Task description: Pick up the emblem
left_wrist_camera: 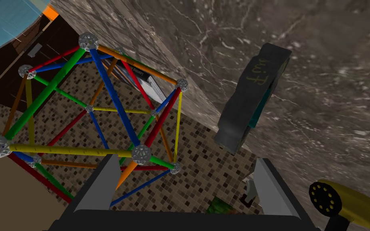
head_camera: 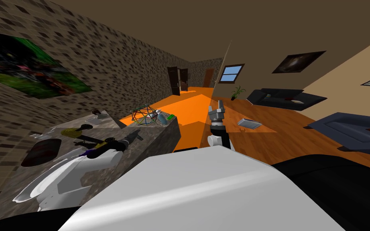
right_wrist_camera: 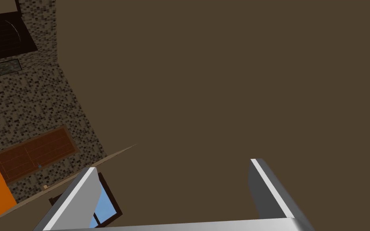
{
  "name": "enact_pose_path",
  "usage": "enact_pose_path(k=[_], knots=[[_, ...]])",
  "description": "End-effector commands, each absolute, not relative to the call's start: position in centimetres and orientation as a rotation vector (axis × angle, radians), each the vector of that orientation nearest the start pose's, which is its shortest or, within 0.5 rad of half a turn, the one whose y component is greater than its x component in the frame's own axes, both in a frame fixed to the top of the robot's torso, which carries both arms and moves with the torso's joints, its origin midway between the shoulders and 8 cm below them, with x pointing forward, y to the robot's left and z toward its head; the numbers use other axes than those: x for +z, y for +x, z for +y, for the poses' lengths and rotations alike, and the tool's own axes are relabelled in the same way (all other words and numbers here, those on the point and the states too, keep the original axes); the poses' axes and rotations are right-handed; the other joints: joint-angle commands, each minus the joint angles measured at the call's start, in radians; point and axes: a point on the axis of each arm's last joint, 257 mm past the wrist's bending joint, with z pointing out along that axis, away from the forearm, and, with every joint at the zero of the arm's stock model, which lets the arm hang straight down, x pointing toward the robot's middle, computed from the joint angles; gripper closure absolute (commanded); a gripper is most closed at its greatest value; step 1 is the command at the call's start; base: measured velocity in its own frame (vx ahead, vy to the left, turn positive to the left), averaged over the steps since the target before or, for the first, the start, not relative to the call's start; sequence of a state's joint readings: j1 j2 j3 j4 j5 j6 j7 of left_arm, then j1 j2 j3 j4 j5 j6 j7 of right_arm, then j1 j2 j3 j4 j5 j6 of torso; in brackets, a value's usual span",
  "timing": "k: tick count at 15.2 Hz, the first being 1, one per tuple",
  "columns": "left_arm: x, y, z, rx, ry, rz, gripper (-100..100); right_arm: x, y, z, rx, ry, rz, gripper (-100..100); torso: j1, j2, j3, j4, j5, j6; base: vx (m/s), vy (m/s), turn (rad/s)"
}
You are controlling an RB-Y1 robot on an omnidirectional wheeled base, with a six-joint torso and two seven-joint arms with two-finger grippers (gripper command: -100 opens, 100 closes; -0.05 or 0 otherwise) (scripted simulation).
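The emblem [left_wrist_camera: 252, 100] is a dark grey, flat, lobed piece with yellow lettering and a teal edge. It lies on the mottled stone counter [left_wrist_camera: 320, 60]. My left gripper [left_wrist_camera: 186, 182] hovers open short of it, and the emblem sits just beyond one fingertip, apart from both fingers. In the head view the left gripper [head_camera: 137, 135] reaches out over the counter [head_camera: 156, 138]. My right gripper [head_camera: 217, 110] is raised in front of my chest over the floor, and its fingers [right_wrist_camera: 268, 188] stand open with nothing between them.
A polyhedron of coloured rods [left_wrist_camera: 92, 116] stands close beside the emblem, near the counter's edge [head_camera: 143, 115]. A yellow hair dryer [left_wrist_camera: 348, 202] lies on the other side. A blue bottle [head_camera: 162, 117] and a dark oval dish [head_camera: 41, 152] also sit on the counter.
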State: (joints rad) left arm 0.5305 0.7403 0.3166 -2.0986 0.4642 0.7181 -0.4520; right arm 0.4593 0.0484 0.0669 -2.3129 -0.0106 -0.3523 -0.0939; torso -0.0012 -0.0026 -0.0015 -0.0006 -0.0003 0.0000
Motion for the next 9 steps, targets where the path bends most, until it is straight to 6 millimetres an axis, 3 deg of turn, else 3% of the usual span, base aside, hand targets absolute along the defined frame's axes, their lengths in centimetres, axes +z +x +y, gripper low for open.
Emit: enact_pose_path(k=[1, 9], knots=[[-24.0, 35.2, 51.6, -0.156, -1.036, 1.932, -100, 2.5, 36.7, -26.0, 1.461, 0.806, 0.593, 0, 0.0, 0.0, 0.0, 0.0, 0.0, 0.0, 0.037, -0.017, -0.028], [-25.5, 33.0, 53.6, -0.051, -1.097, 2.025, -100, 2.5, 36.7, -26.0, 1.461, 0.806, 0.593, 0, 0.0, -0.001, 0.0, 0.0, 0.0, 0.0, 0.038, -0.016, -0.02]])
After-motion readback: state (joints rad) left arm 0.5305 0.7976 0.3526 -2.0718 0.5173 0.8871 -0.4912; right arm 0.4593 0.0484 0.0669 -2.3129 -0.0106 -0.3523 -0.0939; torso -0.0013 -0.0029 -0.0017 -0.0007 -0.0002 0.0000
